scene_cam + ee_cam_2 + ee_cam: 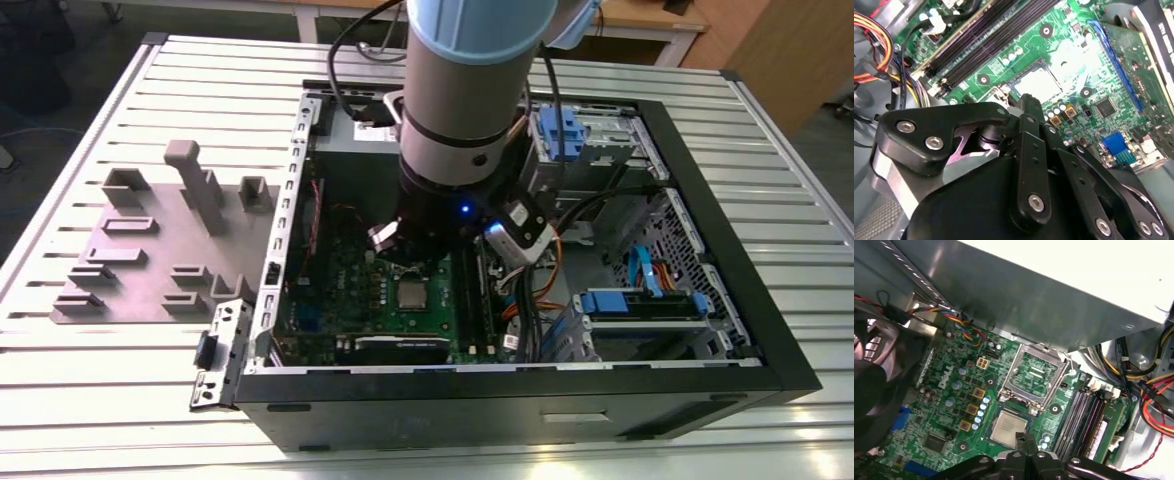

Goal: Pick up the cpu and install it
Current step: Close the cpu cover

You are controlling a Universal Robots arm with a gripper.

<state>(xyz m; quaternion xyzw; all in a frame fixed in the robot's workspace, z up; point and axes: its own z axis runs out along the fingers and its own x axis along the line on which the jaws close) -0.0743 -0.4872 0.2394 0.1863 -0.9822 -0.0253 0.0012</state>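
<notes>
Lying on the slatted surface (107,400), an open computer case (534,410) is entered from above by the arm (467,100). The green motherboard (944,405) is seen beneath the gripper (1027,439), whose fingers are pressed together with nothing held. The cpu (1009,429) is seated flat on the board, just beside the opened socket frame (1035,372).

cpu (1009,429) flat in mobo socket (1004,412)

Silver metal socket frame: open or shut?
Open: the rectangular silver frame lies folded back, off the small square silvery-grey cpu, whose top is uncovered.
</notes>
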